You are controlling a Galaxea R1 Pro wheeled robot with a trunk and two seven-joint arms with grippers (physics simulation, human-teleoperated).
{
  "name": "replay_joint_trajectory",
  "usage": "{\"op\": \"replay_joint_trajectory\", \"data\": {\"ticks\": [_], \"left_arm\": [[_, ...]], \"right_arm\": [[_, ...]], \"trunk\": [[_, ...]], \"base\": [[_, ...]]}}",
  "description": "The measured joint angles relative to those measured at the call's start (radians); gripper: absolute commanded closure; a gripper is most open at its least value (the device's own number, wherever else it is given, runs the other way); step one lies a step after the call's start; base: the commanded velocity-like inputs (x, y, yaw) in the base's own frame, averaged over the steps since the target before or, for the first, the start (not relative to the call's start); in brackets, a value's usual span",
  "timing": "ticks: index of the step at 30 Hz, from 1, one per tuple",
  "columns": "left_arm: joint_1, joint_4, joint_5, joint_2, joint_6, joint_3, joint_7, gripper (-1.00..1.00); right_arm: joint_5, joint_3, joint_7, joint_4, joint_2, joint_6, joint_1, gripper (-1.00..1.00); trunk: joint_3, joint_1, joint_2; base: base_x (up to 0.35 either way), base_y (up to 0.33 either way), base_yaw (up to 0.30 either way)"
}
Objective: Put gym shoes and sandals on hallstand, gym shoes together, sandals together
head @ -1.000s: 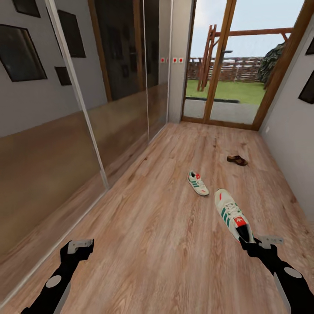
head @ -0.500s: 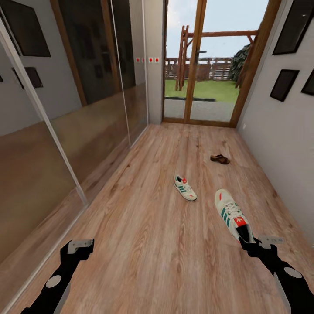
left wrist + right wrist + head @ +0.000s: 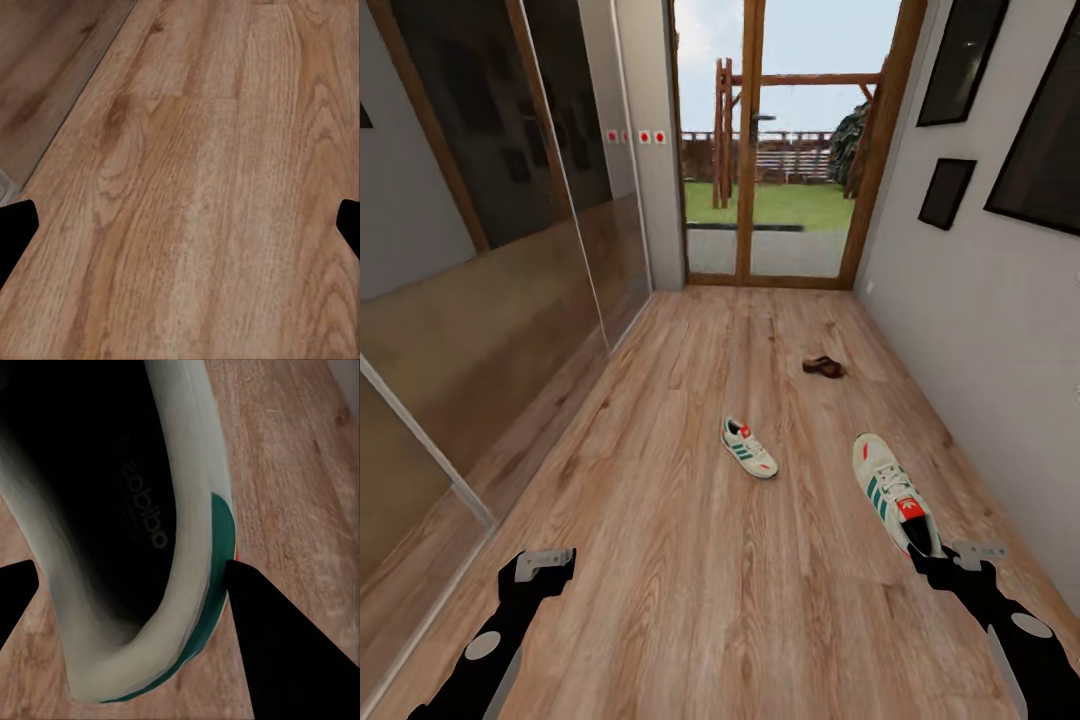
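While I looked down the corridor, my right gripper (image 3: 937, 556) was clamped on the heel of one gym shoe (image 3: 893, 492), which I held out low ahead of me with its toe pointing away toward the glass door (image 3: 765, 150). Through my right wrist camera I saw the shoe's dark opening and cream heel collar (image 3: 184, 547), with one finger (image 3: 292, 660) pressed against the green patch on the outside of the heel and the other finger (image 3: 11, 596) at the far side of the shoe. My left gripper (image 3: 538, 568) hung low on my left side with nothing in it; my left wrist camera showed its two fingertips (image 3: 15, 232) set wide apart over bare planks of the corridor floor (image 3: 195, 187).

The second gym shoe (image 3: 749, 447) lay on the floor ahead, left of the one I held and a little farther off, its toe angled toward my right. One sandal (image 3: 824, 367) lay well beyond it, nearer the right-hand wall (image 3: 980, 300) and partway toward the door. Mirrored panels (image 3: 490, 300) ran along my left side, and dark picture frames (image 3: 945, 192) hung on the right wall.
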Motion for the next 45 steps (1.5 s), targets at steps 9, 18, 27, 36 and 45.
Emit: {"op": "replay_joint_trajectory", "data": {"ticks": [9, 18, 27, 36, 45], "left_arm": [[0.0, -0.001, 0.0, 0.0, 0.0, 0.0, 0.0, -1.0], [0.0, -0.001, 0.0, 0.0, 0.0, 0.0, 0.0, -1.0], [0.0, 0.0, 0.0, 0.0, 0.0, 0.0, 0.0, -1.0], [0.0, 0.0, 0.001, 0.0, 0.0, 0.0, 0.0, -1.0], [0.0, -0.001, 0.001, 0.0, 0.001, 0.0, 0.0, -1.0]], "right_arm": [[0.0, 0.0, 0.0, -0.001, 0.0, -0.002, 0.0, 1.0], [0.0, -0.015, 0.0, -0.001, 0.0, -0.001, 0.0, 1.0], [-0.001, -0.015, 0.0, -0.001, 0.0, -0.001, 0.0, 1.0], [-0.001, -0.015, 0.0, -0.001, 0.0, -0.001, 0.0, 1.0], [0.0, -0.015, 0.0, -0.001, -0.001, -0.001, 0.0, 1.0]], "trunk": [[0.0, 0.0, 0.0], [0.0, 0.0, 0.0], [0.0, 0.0, 0.0], [0.0, 0.0, 0.0], [0.0, 0.0, 0.0]], "base": [[0.335, 0.098, -0.014], [0.293, 0.22, -0.041], [0.283, 0.234, -0.252], [0.301, 0.189, -0.262], [0.295, 0.221, -0.067]]}}
